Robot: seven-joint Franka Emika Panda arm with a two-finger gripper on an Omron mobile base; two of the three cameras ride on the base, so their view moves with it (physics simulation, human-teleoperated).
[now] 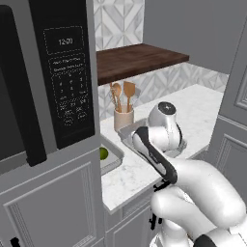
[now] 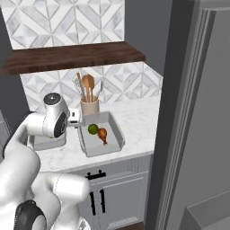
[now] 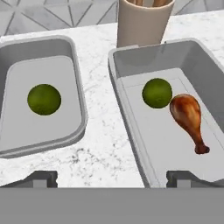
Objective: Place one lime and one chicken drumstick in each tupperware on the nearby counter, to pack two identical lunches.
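Where digits glow, microwave panel (image 1: 69,79) clock reads 12:20

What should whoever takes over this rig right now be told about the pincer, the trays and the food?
Pincer: open, holding nothing, poised above the counter between the two tupperware trays.
Right tray in the hand view: one lime and one chicken drumstick, side by side. That lunch is packed.
Left tray: one lime and no drumstick.
Left to do: fetch a second drumstick and place it in the left tray. No spare drumstick is visible here.
The utensil cup stands behind the trays.
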